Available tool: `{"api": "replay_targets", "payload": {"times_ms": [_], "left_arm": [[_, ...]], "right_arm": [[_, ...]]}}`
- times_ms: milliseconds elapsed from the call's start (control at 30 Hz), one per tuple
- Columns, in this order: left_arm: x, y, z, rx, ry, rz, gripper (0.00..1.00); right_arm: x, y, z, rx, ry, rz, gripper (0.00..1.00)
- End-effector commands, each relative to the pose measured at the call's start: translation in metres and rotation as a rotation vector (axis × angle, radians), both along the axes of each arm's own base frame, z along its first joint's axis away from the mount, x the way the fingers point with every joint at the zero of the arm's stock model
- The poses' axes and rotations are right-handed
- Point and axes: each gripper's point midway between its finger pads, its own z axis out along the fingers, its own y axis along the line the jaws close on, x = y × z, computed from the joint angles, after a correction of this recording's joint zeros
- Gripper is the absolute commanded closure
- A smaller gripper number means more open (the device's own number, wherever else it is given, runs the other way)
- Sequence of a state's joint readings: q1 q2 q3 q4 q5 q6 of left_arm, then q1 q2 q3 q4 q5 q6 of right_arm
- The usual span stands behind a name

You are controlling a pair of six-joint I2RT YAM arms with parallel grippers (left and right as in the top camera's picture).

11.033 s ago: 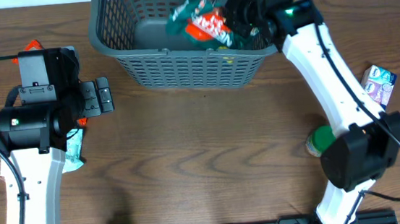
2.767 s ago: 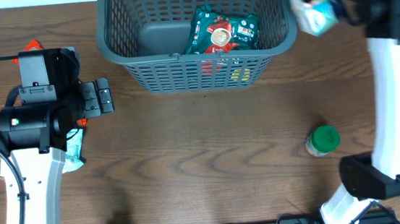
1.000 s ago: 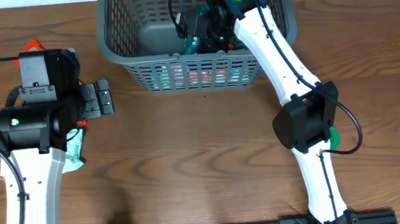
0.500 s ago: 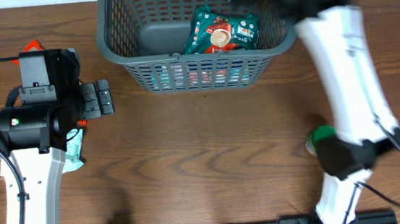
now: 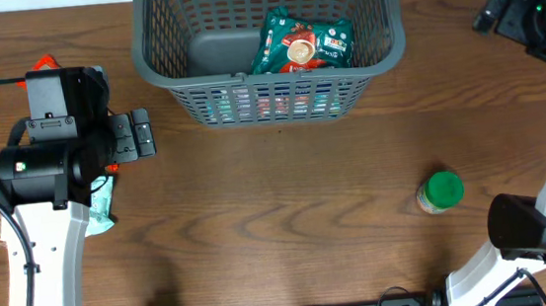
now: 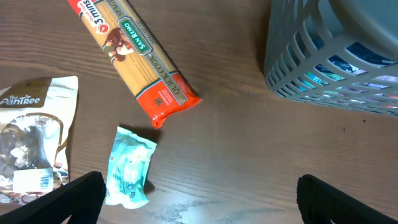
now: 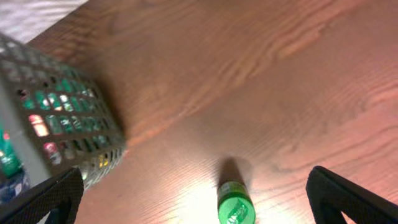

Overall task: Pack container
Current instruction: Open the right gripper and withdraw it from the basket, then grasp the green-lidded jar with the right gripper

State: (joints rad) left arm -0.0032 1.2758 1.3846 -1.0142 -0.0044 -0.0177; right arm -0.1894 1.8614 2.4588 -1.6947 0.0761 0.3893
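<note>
The container (image 5: 264, 75), a dark grey lattice basket, stands at the back middle of the table. A green and red snack bag (image 5: 303, 43) lies in it, and something pale blue (image 5: 214, 105) shows through its front wall. My right gripper (image 5: 496, 10) hangs open and empty at the far right, away from the basket. In the right wrist view it (image 7: 199, 205) is high above a green-lidded jar (image 7: 235, 208), with the basket (image 7: 56, 118) to its left. My left gripper (image 5: 137, 133) is open and empty left of the basket. Below it (image 6: 199, 202) is bare table.
The green-lidded jar (image 5: 440, 193) stands at the right of the table. Under the left arm lie a spaghetti pack (image 6: 134, 53), a teal packet (image 6: 130, 167) and a PanTree bag (image 6: 31, 137). The basket's corner (image 6: 329, 56) is at the upper right of the left wrist view.
My right arm has come up out of the basket and swung to the far right, and its jaws have opened. The left arm has not moved.
</note>
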Motion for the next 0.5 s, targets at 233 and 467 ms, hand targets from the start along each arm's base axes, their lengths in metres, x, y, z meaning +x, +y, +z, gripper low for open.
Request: {"api": "replay_targets", "payload": {"times_ms": [233, 467], "left_arm": [[-0.002, 0.003, 0.0, 0.016, 0.015, -0.006, 0.01], [-0.002, 0.003, 0.0, 0.016, 0.015, -0.006, 0.01]], "right_arm": [[-0.082, 0.015, -0.035, 0.049, 0.16, -0.033, 0.01], [-0.13, 0.021, -0.098, 0.08, 0.212, -0.15, 0.01]]}}
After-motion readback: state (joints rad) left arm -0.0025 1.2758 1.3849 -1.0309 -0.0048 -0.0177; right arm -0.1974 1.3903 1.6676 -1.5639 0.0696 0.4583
